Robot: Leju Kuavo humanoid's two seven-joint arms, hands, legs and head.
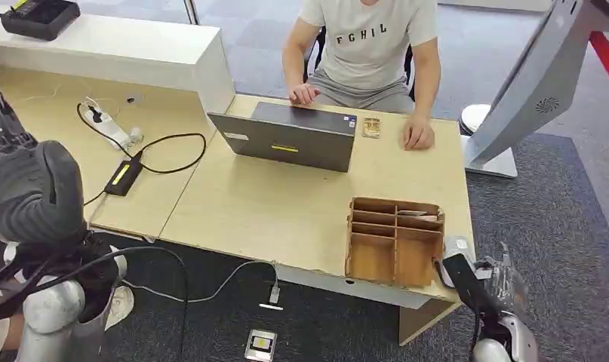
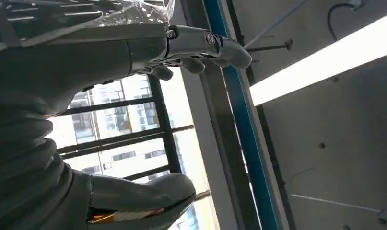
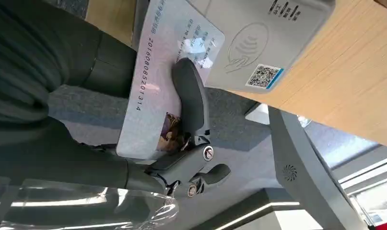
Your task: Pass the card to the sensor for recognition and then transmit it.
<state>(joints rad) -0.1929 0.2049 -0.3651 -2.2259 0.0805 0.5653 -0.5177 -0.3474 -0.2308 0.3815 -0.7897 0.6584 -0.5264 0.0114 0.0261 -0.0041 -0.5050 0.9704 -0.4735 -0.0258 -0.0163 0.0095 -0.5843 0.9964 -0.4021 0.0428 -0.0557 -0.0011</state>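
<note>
My right hand point(image 3: 191, 143) pinches a pale ID card point(image 3: 150, 100) with printed numbers and a small photo, a dark finger lying across its face. One end of the card overlaps the white sensor point(image 3: 258, 33), a flat reader with a contactless symbol and a QR code, lying on the wooden table point(image 3: 354, 81). In the head view my right hand point(image 1: 486, 283) is at the table's near right corner, beside the wooden organizer point(image 1: 395, 241). My left hand point(image 2: 181, 52) is raised towards the ceiling, fingers apart, holding nothing; its grey cover point(image 1: 29, 188) looms at the left.
A person sits behind the table point(image 1: 286, 204) at a grey laptop point(image 1: 293, 136), hands resting on the tabletop. A small card holder point(image 1: 371, 127) lies near them. A power strip point(image 1: 112, 128), a black adapter point(image 1: 124, 175), floor cables and a white kiosk point(image 1: 535, 83) surround the desk.
</note>
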